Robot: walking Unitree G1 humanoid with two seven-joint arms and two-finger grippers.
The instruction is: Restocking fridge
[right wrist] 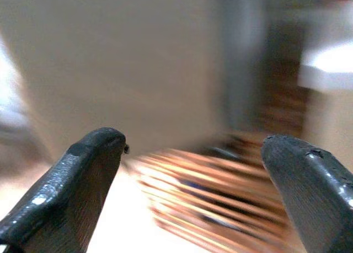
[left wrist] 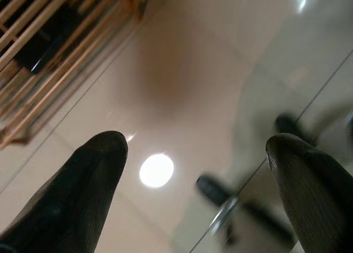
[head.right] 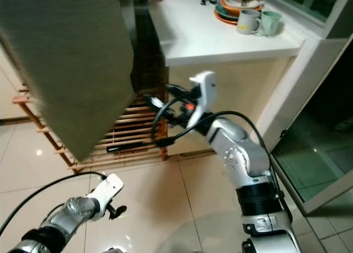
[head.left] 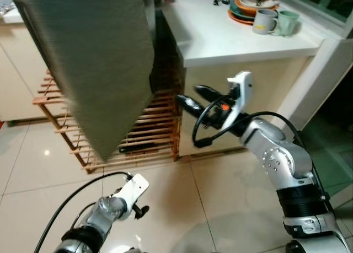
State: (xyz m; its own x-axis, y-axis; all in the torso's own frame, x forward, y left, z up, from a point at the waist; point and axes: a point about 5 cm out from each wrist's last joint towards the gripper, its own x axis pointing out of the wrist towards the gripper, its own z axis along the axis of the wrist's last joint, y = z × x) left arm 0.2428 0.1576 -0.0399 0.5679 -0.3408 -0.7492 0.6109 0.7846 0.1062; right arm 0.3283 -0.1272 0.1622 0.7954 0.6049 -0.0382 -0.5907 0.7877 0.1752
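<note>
Grey-green fridge door hangs open at upper left. Wooden slatted rack on tiled floor behind it. Right end effector raised, fingers apart, reaching toward rack beside door edge. Left end effector low over floor. White worktop carries two mugs, stacked plates.

**Dim kitchen, glare on the tiles, blurred wrist views**

We see a dimly lit room in warm, yellowish light. The white counter is the brightest surface, while the gap beside it lies in deep shadow. A round lamp reflection glares on the glossy floor. Our right wrist view is heavily motion-blurred; the wooden rack smears into streaks.
</note>
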